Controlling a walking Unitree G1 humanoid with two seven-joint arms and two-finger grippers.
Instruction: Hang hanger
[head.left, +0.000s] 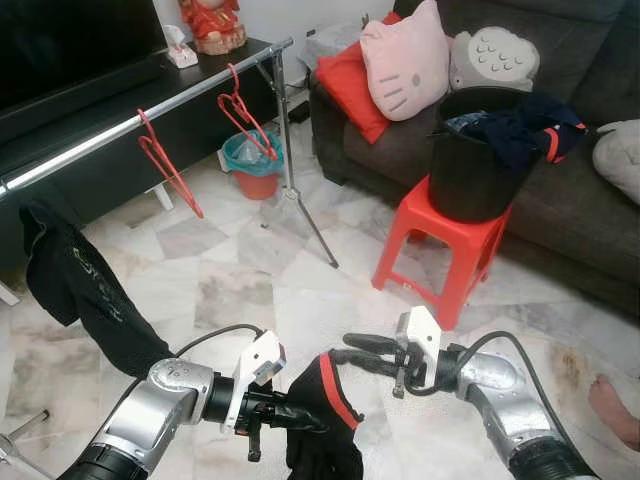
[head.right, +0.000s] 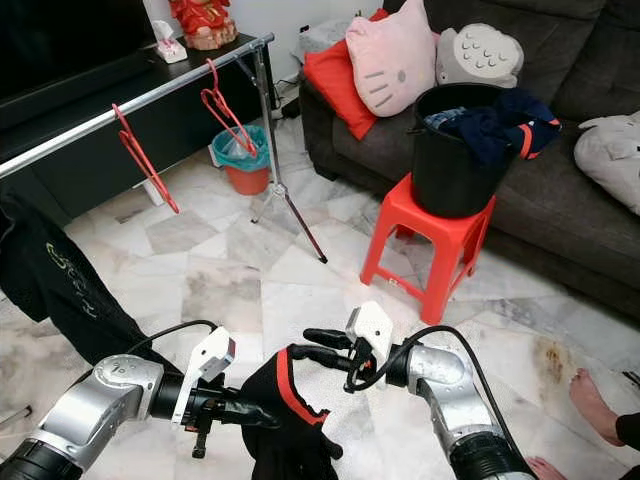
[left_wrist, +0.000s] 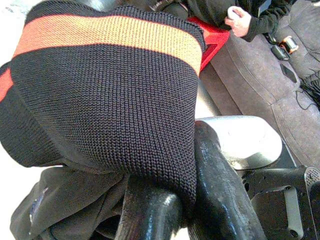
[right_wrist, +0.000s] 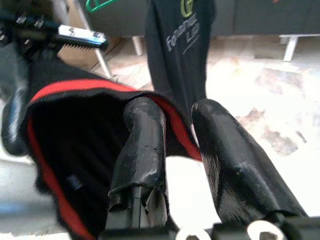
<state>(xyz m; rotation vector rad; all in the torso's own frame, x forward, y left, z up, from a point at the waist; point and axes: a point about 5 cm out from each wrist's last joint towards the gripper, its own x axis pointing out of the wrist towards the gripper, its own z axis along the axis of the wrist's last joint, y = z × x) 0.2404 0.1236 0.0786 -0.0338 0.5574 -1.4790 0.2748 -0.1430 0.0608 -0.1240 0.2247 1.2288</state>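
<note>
Both my grippers on one black knit garment, low over the marble floor; the hangers are far off on the rail.

Nearest me, my left gripper (head.left: 300, 415) is clenched on the black garment with the red-orange stripe (head.left: 325, 420), and my right gripper (head.left: 350, 350) has one finger inside its striped opening and the other outside, open around the hem. Beyond, a red stool (head.left: 445, 245) carries a black bucket (head.left: 475, 165) full of dark clothes, in front of a grey sofa (head.left: 560, 200). To my left, a black shirt (head.left: 80, 285) hangs from the metal rail (head.left: 130, 125); further along that rail hang two red hangers (head.left: 165, 160), with a teal-lined bin (head.left: 252, 165) behind.
</note>
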